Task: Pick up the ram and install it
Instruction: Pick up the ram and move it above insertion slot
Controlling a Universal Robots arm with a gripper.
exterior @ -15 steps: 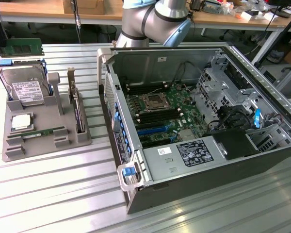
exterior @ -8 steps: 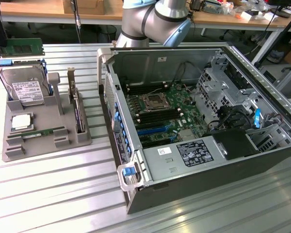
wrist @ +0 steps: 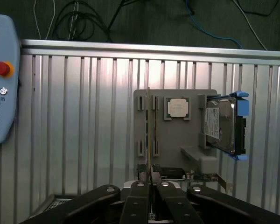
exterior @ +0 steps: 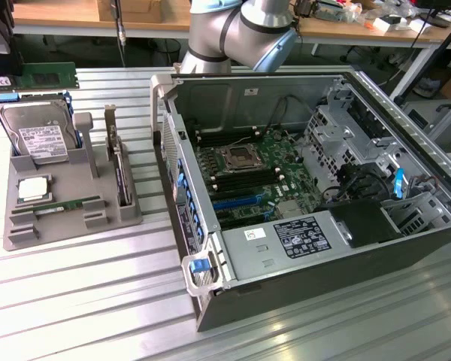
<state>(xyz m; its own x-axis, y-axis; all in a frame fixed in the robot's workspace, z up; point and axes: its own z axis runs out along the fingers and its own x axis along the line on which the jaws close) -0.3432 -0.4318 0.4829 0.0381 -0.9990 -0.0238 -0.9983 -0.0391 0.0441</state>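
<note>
Wrist view: fingers (wrist: 139, 203) clenched on a ram stick | ram (wrist: 149, 135) in grey tray (wrist: 172, 140) | beside processor (wrist: 178, 108) and hard drive (wrist: 222, 125)

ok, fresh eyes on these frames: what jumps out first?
The open computer case fills the exterior view's right, with its green motherboard exposed. On the exterior view's left sits a grey parts tray holding a hard drive, a processor chip, a ram stick and an upright expansion card. In the wrist view, the shut gripper hangs well clear of that tray.
</note>
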